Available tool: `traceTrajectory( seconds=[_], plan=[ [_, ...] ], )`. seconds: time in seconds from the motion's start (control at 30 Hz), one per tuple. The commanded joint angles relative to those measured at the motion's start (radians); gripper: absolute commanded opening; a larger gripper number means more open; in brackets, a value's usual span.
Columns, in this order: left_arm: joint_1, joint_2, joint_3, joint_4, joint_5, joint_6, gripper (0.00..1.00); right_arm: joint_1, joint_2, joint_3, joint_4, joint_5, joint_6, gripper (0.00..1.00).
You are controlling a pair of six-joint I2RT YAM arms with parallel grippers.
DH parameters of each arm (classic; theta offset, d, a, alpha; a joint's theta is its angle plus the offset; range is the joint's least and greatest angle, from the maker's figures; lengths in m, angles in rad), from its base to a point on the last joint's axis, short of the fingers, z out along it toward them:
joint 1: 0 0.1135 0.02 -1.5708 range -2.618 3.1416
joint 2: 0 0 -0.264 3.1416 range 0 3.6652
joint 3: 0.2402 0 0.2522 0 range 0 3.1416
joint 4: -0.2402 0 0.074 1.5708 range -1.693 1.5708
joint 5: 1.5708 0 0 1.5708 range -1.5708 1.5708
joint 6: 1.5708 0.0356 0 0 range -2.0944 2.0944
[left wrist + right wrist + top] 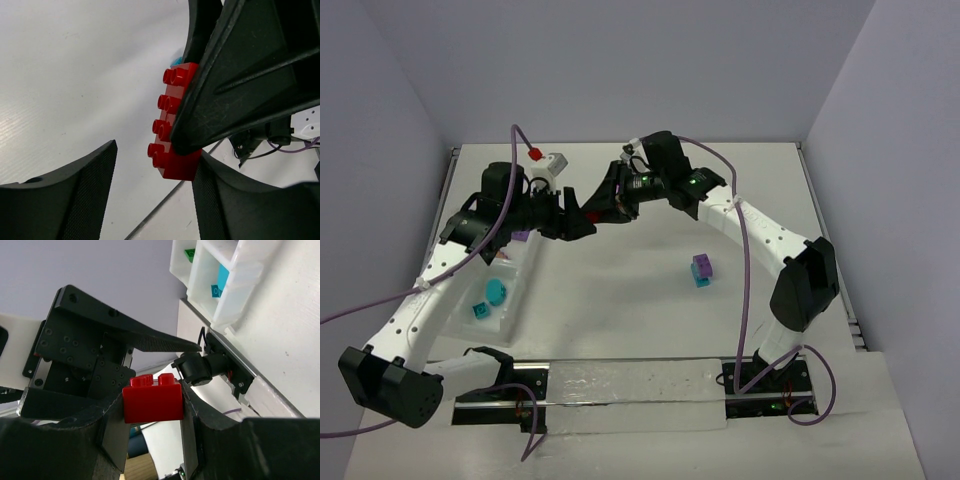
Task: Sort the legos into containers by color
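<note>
My right gripper is shut on a red lego and holds it in the air above the table's far left middle. In the left wrist view the same red lego hangs studs-left under a right finger. A cyan sliver shows behind its top. My left gripper is open. Its fingers flank the lego's lower end, the right one close beside it. In the top view the two grippers meet, the left and the right. The clear tray lies at the left.
The tray holds a round cyan piece, a cyan lego and a purple one. A purple-on-cyan stack stands on the table right of centre. The right wrist view shows tray compartments with cyan and green legos.
</note>
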Motion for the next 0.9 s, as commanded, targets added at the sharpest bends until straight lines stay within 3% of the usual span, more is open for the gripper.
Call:
traceTrajectory(
  seconds=[0.0,0.3,0.47,0.6,0.67,0.73,0.77,0.87],
  plan=[
    [-0.004,-0.016,0.057,0.084,-0.019,-0.001,0.62,0.006,-0.015,-0.002,0.053,-0.043,-0.006,0.00],
    [-0.005,0.018,0.082,0.114,0.055,-0.020,0.50,0.008,-0.020,-0.029,0.094,-0.053,0.004,0.00],
    [-0.007,0.029,0.097,0.129,0.071,-0.029,0.31,0.007,-0.016,-0.028,0.100,-0.059,0.007,0.00],
    [-0.007,0.040,0.102,0.108,0.071,-0.024,0.02,0.007,-0.008,-0.024,0.109,-0.072,0.010,0.00],
    [-0.008,0.036,0.097,0.101,0.057,-0.026,0.00,0.003,-0.006,-0.022,0.119,-0.081,0.010,0.02],
    [-0.007,0.029,0.089,0.097,0.041,-0.027,0.00,-0.005,-0.011,-0.024,0.136,-0.088,0.010,0.22],
    [-0.007,0.022,0.084,0.091,0.023,-0.027,0.00,-0.011,-0.017,-0.023,0.137,-0.083,0.005,0.46],
    [-0.007,0.014,0.073,0.062,-0.043,-0.030,0.00,-0.032,-0.036,-0.016,0.110,-0.067,-0.014,0.85]
  ],
)
